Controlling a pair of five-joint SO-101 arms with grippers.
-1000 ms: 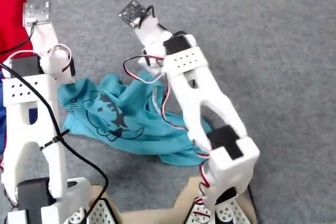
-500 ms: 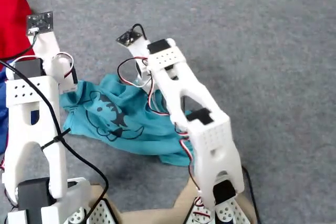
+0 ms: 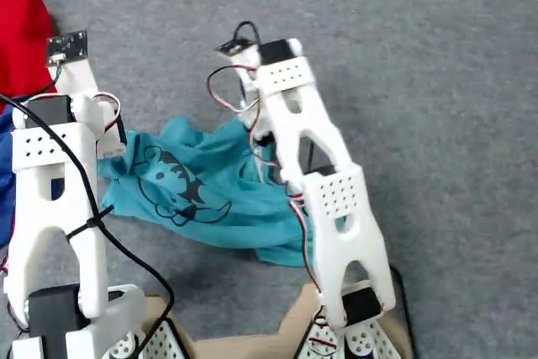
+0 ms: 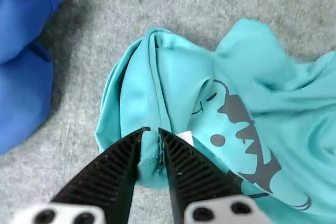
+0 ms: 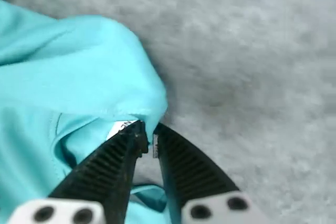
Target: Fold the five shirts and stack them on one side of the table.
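Observation:
A teal shirt with a dark cartoon print lies crumpled on the grey table, between the two arms. My left gripper is at the shirt's left edge. In the left wrist view this gripper is shut on a folded hem of the teal shirt. My right gripper is at the shirt's upper right edge. The right wrist view has the gripper shut on a fold of the teal shirt, beside a small white label.
A red shirt lies at the table's far left corner. A blue shirt lies along the left edge, close to the teal one, and its cloth is near my left gripper. The table's right half is bare grey felt.
The right arm moved down and its gripper closed on the shirt's upper right edge. The left arm's wrist shifted slightly, still holding the left edge.

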